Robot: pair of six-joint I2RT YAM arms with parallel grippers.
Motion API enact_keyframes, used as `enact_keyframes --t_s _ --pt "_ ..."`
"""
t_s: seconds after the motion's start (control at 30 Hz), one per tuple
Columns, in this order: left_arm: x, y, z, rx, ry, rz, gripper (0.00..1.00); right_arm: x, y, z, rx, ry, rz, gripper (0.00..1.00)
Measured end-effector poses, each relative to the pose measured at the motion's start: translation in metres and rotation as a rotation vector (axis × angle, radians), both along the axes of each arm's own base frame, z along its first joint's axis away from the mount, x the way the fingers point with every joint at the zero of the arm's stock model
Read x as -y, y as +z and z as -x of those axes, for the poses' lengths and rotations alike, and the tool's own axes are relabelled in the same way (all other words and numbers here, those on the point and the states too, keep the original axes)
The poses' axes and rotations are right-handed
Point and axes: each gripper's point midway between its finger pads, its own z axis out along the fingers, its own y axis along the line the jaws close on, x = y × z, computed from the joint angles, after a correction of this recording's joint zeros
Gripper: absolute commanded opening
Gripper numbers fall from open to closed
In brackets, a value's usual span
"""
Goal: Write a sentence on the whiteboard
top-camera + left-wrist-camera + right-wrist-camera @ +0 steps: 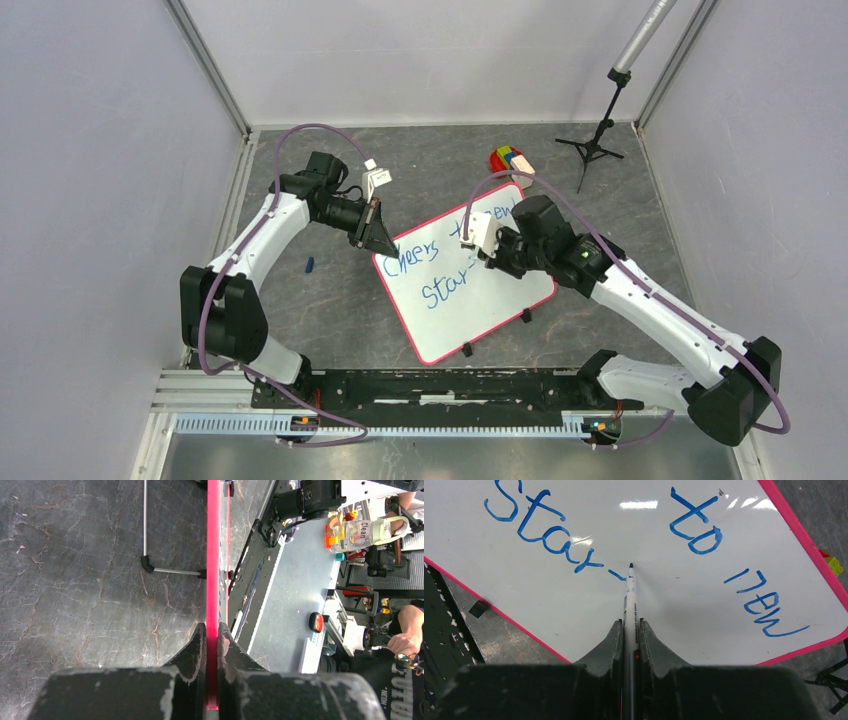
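Observation:
The whiteboard point(480, 305) lies tilted on the dark table, white with a pink rim. The sentence point(425, 255) in blue marker reads "Cheers to new" with "Star" below it. My left gripper point(377, 238) is shut on the board's far-left corner; the left wrist view shows the pink rim point(213, 555) edge-on, pinched in my left gripper point(212, 635). My right gripper point(492, 247) hovers over the board's middle, shut on a white marker point(629, 595). In the right wrist view the marker's tip touches the whiteboard point(704, 610) at a short stroke just after "Star" point(539, 525).
A small blue cap point(310, 264) lies on the table left of the board. A colourful object point(508, 160) sits behind the board, and a black tripod stand point(598, 140) at the back right. Black clips point(466, 350) line the board's near edge. Grey walls enclose the table.

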Motion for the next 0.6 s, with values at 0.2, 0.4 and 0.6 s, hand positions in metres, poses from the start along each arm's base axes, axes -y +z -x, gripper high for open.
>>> enact_keyframes --t_s 0.2,0.4,0.6 --pt "0.0 0.0 0.0 0.0 0.0 0.0 0.02 -0.001 -0.001 -0.001 0.001 0.0 0.001 0.0" --pt "0.0 0.0 0.0 0.0 0.001 -0.001 0.02 0.003 -0.007 0.003 -0.007 0.002 0.006 0.0" --pt "0.0 -0.001 0.0 -0.001 0.001 -0.002 0.02 0.01 -0.021 0.014 -0.027 0.006 0.016 0.0"
